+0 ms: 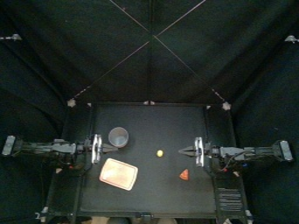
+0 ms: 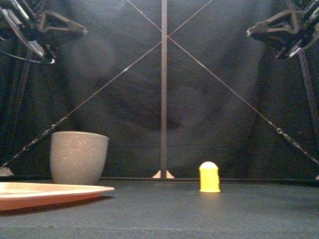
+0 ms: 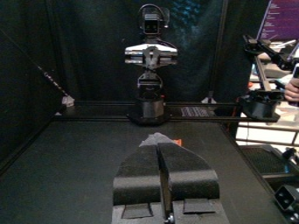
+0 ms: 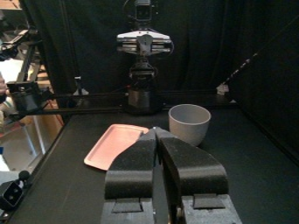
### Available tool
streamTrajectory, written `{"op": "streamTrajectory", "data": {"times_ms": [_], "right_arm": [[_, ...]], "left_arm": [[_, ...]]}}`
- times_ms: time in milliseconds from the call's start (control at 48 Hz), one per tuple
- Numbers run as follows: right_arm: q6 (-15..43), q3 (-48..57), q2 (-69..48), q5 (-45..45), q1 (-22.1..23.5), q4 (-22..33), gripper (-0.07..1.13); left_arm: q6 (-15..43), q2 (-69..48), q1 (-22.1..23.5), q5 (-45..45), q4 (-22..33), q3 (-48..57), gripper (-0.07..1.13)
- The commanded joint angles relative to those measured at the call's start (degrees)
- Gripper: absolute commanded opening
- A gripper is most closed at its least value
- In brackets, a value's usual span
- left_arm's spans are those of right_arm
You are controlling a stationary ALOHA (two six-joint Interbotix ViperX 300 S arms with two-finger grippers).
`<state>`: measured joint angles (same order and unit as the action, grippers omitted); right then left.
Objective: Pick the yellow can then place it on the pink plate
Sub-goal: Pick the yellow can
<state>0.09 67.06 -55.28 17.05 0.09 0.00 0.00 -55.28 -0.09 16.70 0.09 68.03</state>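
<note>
Yellow can (image 1: pixel 158 155) upright, off pink plate (image 1: pixel 119 172); red toy (image 1: pixel 184 175), maybe strawberry.

Yellow can (image 1: pixel 158 154) stands clear all round; grey cup (image 1: pixel 118 135), pink plate (image 1: pixel 119 172) sit apart.

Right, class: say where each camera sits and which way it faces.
Top: above, looking down at table; both arms show.
Front: table edge, level, at cup and can; arms overhead.
Left wrist: faces right arm; own left gripper, shut.
Right wrist: faces left arm, plate; own right gripper, shut.
Top and front share cup, can.
</note>
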Motion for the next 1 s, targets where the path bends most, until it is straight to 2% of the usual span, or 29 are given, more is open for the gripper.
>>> {"op": "streamTrajectory", "data": {"times_ms": [21, 375, 500, 625, 875, 1000], "right_arm": [[-0.1, 0.5, 2.8, 0.1, 1.5, 0.2, 0.12], [0.2, -0.4, 24.0, 0.4, 11.4, 0.4, 0.12], [0.1, -2.5, 31.8, 1.5, 12.7, 0.4, 0.15], [-0.2, -4.9, 38.6, 5.2, 12.7, 1.6, 0.31], [0.5, -8.1, 44.3, 9.1, 11.7, 0.2, 0.85], [0.4, -8.2, 44.7, 9.2, 11.0, -1.9, 0.99]], "left_arm": [[-0.1, 0.9, -0.9, 0.0, 0.2, -0.2, 0.01], [0.0, 1.1, -1.7, 0.0, 0.4, 0.0, 0.00], [0.0, 1.1, -1.7, 0.0, 0.4, 0.1, 0.00], [0.0, 1.1, -1.7, 0.0, 0.4, 0.2, 0.00], [0.0, 1.1, -1.6, 0.0, 0.4, 0.3, 0.00], [0.1, 1.1, -1.7, 0.0, 0.3, 0.3, 0.00]]}}
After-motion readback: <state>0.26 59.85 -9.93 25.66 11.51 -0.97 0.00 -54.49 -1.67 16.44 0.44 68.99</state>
